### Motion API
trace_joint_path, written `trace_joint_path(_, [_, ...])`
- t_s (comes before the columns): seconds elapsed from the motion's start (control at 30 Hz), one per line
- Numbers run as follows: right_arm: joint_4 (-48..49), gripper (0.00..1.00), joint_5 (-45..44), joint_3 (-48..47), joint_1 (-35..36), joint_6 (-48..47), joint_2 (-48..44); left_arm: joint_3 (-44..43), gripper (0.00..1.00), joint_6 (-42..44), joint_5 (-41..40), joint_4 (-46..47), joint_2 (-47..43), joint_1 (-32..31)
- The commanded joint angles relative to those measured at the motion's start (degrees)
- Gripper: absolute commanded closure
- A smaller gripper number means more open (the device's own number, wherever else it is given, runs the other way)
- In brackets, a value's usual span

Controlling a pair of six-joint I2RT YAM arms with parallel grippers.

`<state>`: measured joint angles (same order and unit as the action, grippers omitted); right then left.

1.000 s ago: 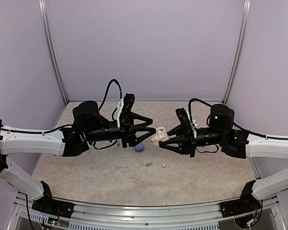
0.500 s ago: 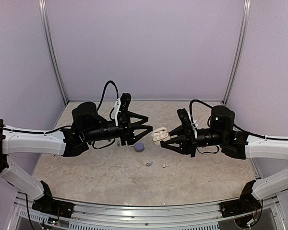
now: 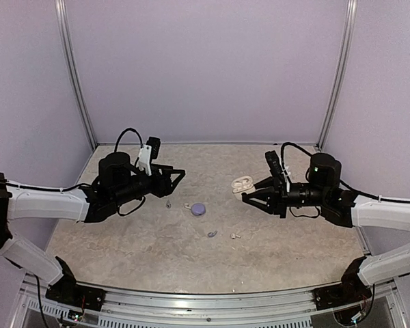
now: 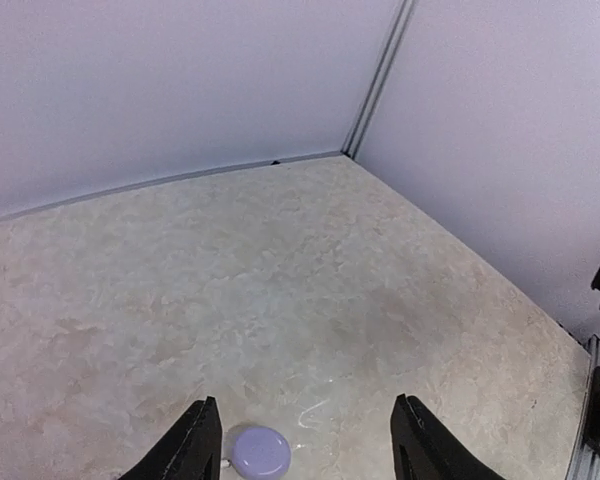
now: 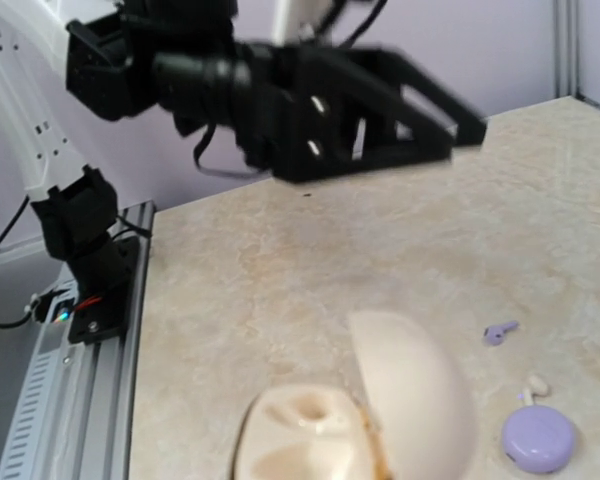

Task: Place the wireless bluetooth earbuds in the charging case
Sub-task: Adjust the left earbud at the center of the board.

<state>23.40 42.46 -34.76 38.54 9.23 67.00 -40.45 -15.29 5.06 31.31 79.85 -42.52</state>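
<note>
My right gripper (image 3: 249, 192) is shut on the white charging case (image 3: 242, 183), held above the table right of centre. Its fingers are out of the right wrist view, where the case (image 5: 305, 440) fills the bottom with its lid (image 5: 412, 400) swung open and its wells empty. My left gripper (image 3: 177, 182) hangs open and empty at the left; its fingertips (image 4: 198, 445) frame the shut lilac case (image 4: 259, 451). The earbuds lie loose on the table: a white one (image 3: 187, 205) beside the lilac case (image 3: 199, 209), a lilac one (image 3: 211, 234) and a white one (image 3: 234, 236) nearer the front.
Lilac walls with metal corner posts (image 3: 333, 75) close the table (image 3: 294, 239) on three sides. A metal rail (image 3: 212, 301) runs along the near edge. In the right wrist view the left arm (image 5: 280, 100) crosses the top, with the lilac earbud (image 5: 499, 331) and lilac case (image 5: 538, 438) at lower right.
My left gripper has moved away from the white case and drawn back to the left. My right gripper has moved right with the case, whose lid now stands open.
</note>
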Motion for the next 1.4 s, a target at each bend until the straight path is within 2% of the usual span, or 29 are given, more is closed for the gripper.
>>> trace_joint_path(0.0, [0.33,1.0,0.05,0.49,-1.07,0.75,-1.61,-0.13,0.41,-7.3,-9.63,-7.85,3.12,0.25])
trace_joint_path(0.2, [-1.73,1.0,-2.01,0.05,-1.2,-0.11,-1.35,-5.46,0.44,-18.53,-13.37,-18.2,10.06,-0.21])
trace_joint_path(0.33, [-2.62,1.0,-2.69,-0.21,-1.21,-0.52,-1.56,-10.87,0.46,-21.72,-17.51,-24.18,15.03,-1.36])
trace_joint_path(0.67, [-3.62,1.0,-3.39,-0.23,-1.19,-0.95,-2.52,-23.9,0.48,-20.49,-21.81,-35.47,27.16,-3.19])
trace_joint_path(1.37, [-4.02,1.0,-3.26,-0.48,-1.23,-1.24,-2.83,-33.24,0.6,-17.23,-25.19,-43.49,37.8,-5.28])
